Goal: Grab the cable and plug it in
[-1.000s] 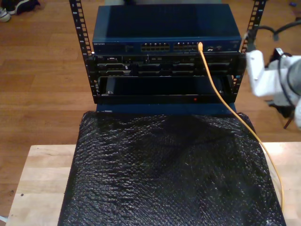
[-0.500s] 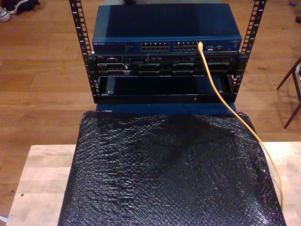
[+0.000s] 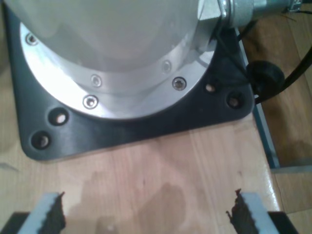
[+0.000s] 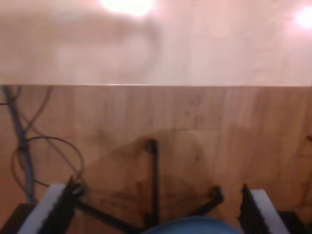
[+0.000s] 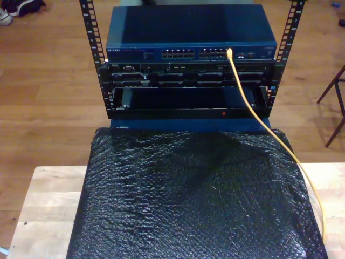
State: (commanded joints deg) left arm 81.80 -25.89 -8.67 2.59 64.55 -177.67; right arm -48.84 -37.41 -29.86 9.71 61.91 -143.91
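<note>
A: Where is the cable (image 5: 251, 106)?
B: In the exterior view its end sits in a port on the right half of the blue switch (image 5: 190, 33) in the upper middle of the frame. From there the yellow-orange line runs down and to the right, past the front of the black rack (image 5: 188, 86), over the right edge of the black bubble-wrap sheet (image 5: 194, 199), and leaves near the lower right corner

A: And my first hand (image 3: 145, 214)?
B: Its jaws stand wide apart with nothing between them, over pale wood surface (image 3: 161, 170), near a black mounting plate (image 3: 122, 131) that carries a round metal arm base (image 3: 107, 53)

A: My second hand (image 4: 157, 207)?
B: Also wide and empty, over a wooden floor (image 4: 204, 126) where black chair legs (image 4: 154, 180) and thin dark wires (image 4: 29, 146) lie below it
</note>
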